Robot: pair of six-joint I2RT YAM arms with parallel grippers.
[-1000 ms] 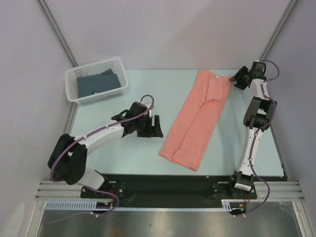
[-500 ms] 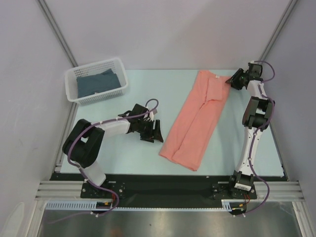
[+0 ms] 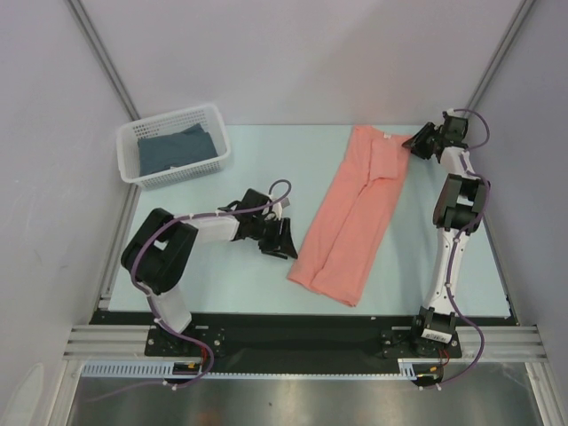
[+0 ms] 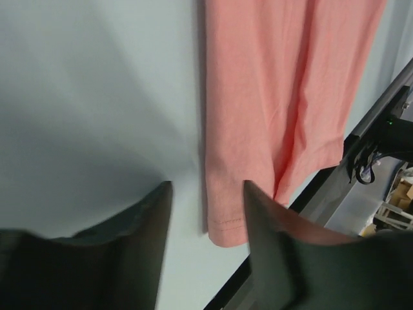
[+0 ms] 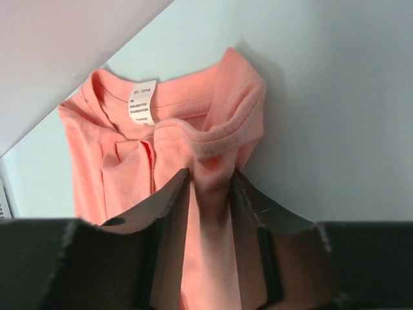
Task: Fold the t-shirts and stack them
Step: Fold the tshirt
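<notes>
salmon-pink cloth t-shirt [image 3: 355, 217]: folded into a long narrow strip, lying slantwise on the pale blue-green table [image 3: 266, 160]; collar far right, hem near front centre.
right gripper [image 5: 208, 177]: at the collar; fingers [image 5: 168, 200] pinched on a fold of pink cloth just below the neckband.
left gripper [image 4: 206, 187]: low over the table at the strip's near left edge; fingers apart, hem corner between them, nothing held.
dark slate-blue t-shirt [image 3: 173, 149]: bundled inside the white plastic lattice basket [image 3: 177, 173], far left corner.
</notes>
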